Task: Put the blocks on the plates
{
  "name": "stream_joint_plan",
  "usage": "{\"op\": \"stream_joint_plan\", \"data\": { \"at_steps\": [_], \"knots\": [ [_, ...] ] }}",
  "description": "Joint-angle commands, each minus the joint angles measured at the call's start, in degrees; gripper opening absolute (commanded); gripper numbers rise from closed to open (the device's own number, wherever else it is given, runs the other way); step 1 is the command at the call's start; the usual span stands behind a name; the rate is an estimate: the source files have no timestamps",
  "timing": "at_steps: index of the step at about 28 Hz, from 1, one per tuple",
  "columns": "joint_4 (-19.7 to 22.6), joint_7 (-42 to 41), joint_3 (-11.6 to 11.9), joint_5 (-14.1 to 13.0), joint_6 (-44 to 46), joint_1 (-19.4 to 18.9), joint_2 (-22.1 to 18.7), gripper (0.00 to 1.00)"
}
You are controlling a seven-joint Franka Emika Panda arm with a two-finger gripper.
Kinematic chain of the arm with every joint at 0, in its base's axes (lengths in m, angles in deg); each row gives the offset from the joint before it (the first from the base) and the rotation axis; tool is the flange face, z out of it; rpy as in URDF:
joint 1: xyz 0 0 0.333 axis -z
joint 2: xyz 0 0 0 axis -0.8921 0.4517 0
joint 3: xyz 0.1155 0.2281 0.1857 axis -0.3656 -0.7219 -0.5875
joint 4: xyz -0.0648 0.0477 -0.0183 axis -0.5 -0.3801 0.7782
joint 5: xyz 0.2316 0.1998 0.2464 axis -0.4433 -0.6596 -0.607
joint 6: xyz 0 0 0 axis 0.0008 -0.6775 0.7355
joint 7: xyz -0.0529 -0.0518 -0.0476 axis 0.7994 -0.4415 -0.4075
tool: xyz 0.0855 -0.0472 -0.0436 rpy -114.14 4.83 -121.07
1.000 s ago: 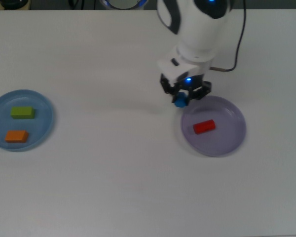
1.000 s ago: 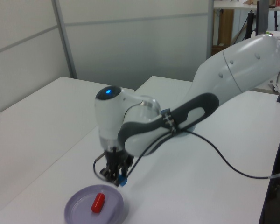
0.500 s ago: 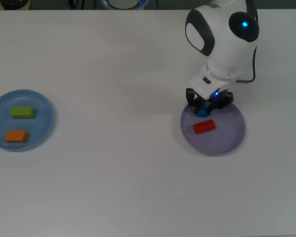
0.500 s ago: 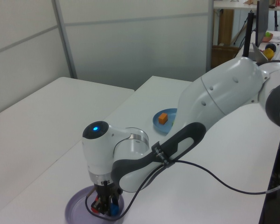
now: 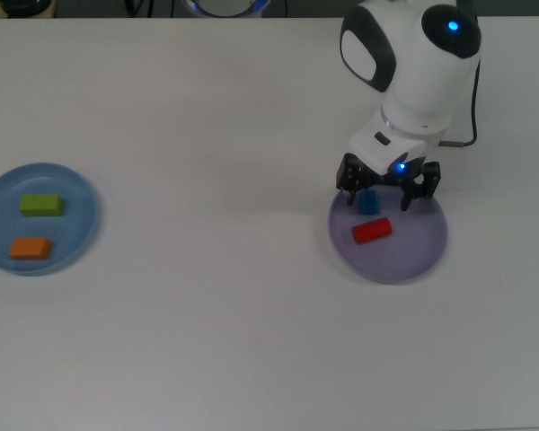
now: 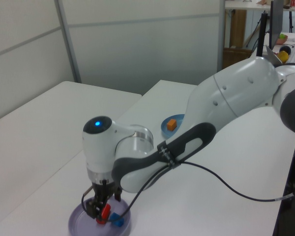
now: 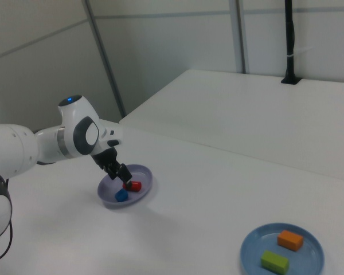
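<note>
The lavender plate (image 5: 422,247) (image 6: 77,227) (image 7: 144,173) holds the red block (image 5: 372,231) (image 6: 106,212) (image 7: 135,185) and the small blue block (image 5: 368,203) (image 6: 117,220) (image 7: 121,195). My gripper (image 5: 388,188) (image 6: 100,206) (image 7: 117,169) hangs open just above this plate's far rim, and the blue block lies free below its spread fingers. At the top view's left, the light blue plate (image 5: 76,193) (image 7: 315,255) carries the green block (image 5: 41,205) (image 7: 274,262) and the orange block (image 5: 30,248) (image 6: 172,124) (image 7: 290,240).
The white table (image 5: 216,314) stretches between the two plates. The arm's black cable (image 5: 472,112) trails behind the wrist. A wall and a black post (image 7: 289,40) stand beyond the table's far edge in the right view.
The gripper carried the blue block over the lavender plate, lowered, then opened. The blue block now rests on the plate beside the red one, and the fingers are spread apart.
</note>
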Motion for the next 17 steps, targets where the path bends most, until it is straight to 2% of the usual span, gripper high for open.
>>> {"op": "stream_joint_plan", "data": {
  "at_steps": [1,9,11,15,16,17],
  "knots": [
    [0.85,0.50,0.75,-0.43,4.49,1.73,-5.59,1.00],
    [0.85,-4.06,0.84,-0.51,16.87,6.65,-12.97,1.00],
    [0.85,-8.36,0.92,-1.74,21.79,9.02,-15.52,1.00],
    [0.93,-14.60,1.19,-6.30,25.32,13.15,-19.47,1.00],
    [1.02,-17.66,2.23,-8.58,26.45,14.55,-21.22,1.00],
    [1.11,-19.17,3.11,-9.30,27.16,14.83,-22.02,1.00]
  ]
}}
